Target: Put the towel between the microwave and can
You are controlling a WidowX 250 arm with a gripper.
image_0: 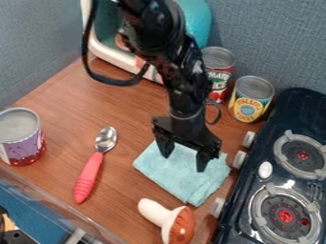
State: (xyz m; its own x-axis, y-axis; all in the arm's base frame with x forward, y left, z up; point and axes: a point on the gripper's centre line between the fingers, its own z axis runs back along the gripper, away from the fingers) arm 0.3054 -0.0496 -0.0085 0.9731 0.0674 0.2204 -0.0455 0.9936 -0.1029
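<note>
The open-fingered black gripper (185, 161) hangs over a folded pale-blue cloth towel (181, 183); brown wood-grain tabletop (130, 112) lies beneath, textured blue-grey walls (274, 43) behind.

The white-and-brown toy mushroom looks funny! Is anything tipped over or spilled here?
Yes, the toy mushroom is lying on its side near the light-blue cloth towel. That looks a little odd, since mushrooms usually stand on their stems. I can't see anything spilled or broken.

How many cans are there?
3. A purple can at the left edge, a red can near the microwave, and a yellow can beside the stove. The arm could hide another.
</note>
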